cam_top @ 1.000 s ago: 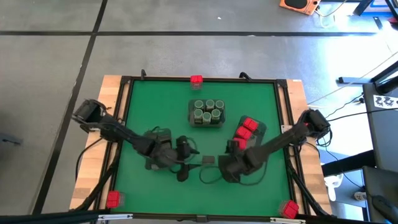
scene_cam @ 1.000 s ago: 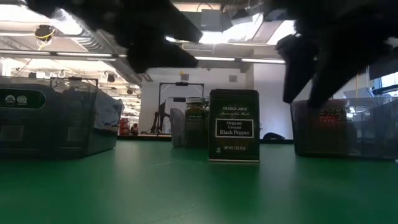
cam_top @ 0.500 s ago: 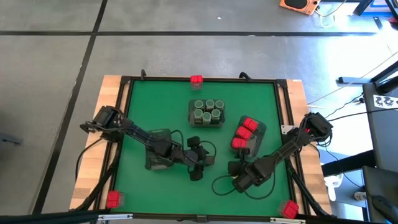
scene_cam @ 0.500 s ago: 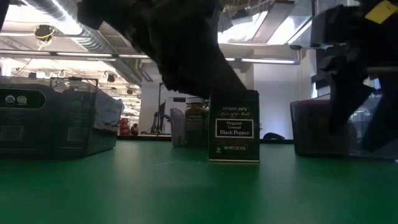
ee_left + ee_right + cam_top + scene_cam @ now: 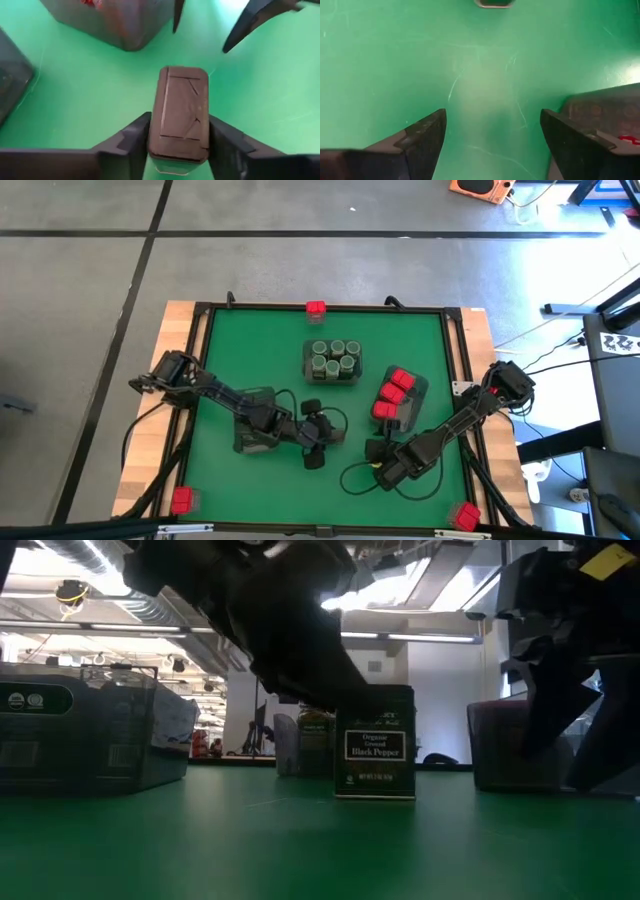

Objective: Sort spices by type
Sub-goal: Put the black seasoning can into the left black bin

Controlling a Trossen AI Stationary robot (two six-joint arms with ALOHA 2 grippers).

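Green mat, upright dark pepper tin between closing left gripper fingers.

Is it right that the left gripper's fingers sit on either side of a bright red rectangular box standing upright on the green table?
Not quite. The left wrist view shows the left gripper with its fingers flanking a dark grey rectangular tin, not a red box. It does stand upright on the green table, per the low view.
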